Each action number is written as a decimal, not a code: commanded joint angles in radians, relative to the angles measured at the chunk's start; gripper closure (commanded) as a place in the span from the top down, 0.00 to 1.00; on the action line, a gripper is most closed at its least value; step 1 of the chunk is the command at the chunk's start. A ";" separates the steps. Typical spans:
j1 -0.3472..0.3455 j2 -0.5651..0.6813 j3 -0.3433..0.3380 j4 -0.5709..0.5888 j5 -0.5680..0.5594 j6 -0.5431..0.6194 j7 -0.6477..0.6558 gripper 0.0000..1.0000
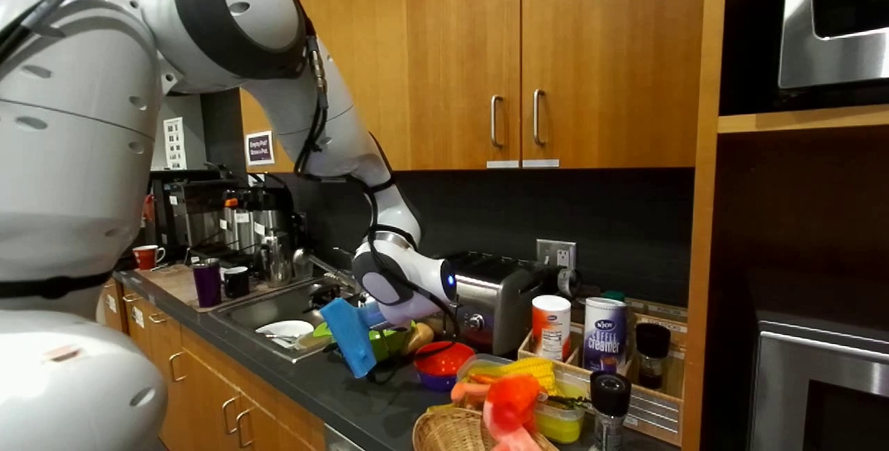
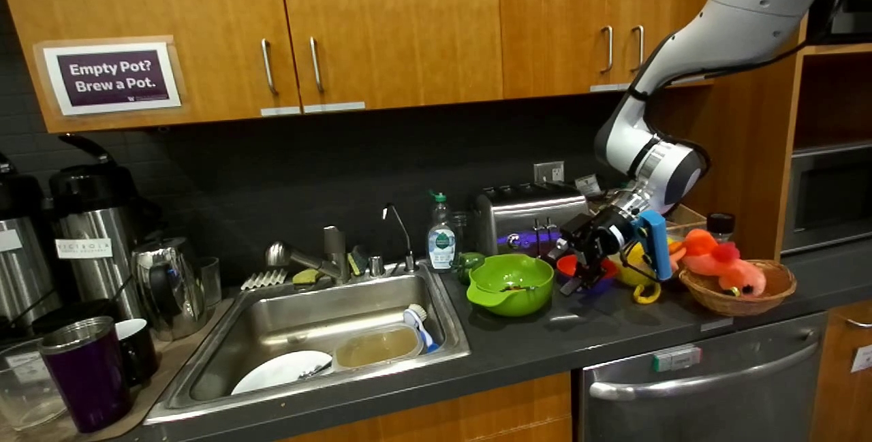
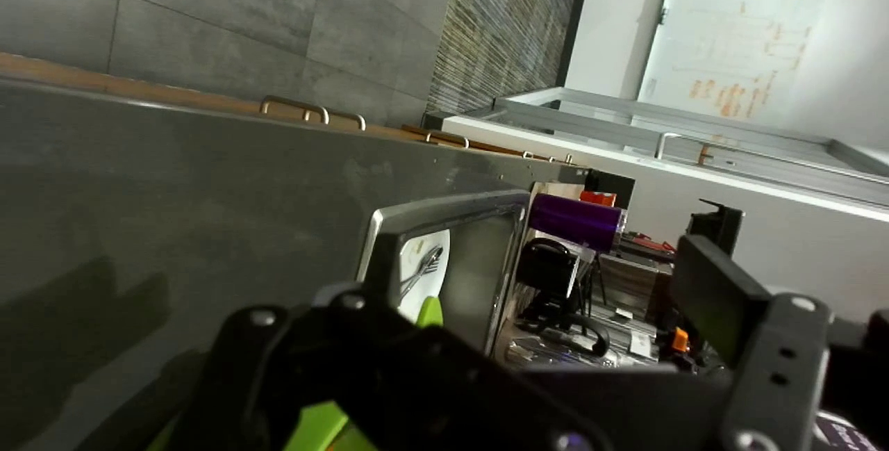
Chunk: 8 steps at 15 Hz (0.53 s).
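At the gripper (image 2: 564, 270), wide separation of the jaws; released, with no object clasped. In the wrist view, fingers (image 3: 719, 291) far apart at opposite sides of the gap, with a purple tumbler (image 3: 576, 220) visible between them, well beyond. Oriented along the dark counter (image 2: 565, 340), toward the sink (image 2: 300, 323). Nearest to the fingers: the green bowl (image 2: 524, 303), upright on the counter just beside the sink, with a small dark item (image 2: 518, 288) inside. Contact between fingers and green bowl: not determinable. Also adjacent: the red bowl (image 1: 444, 361), with purple-blue underside, on the counter between the green bowl and the wicker basket (image 2: 756, 306); partly covered by the gripper in an exterior view, so contact likewise unconfirmed. Behind both bowls, the toaster (image 2: 531, 214). Fixed at the end of the arm (image 2: 756, 26), a blue housing (image 1: 351, 336), masking the jaws in an exterior view.
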 commanded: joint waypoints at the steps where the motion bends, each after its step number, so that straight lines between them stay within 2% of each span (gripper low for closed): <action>1: -0.022 0.064 0.007 0.053 0.024 -0.044 0.009 1.00; 8: -0.034 0.143 0.011 0.117 0.026 -0.089 0.014 1.00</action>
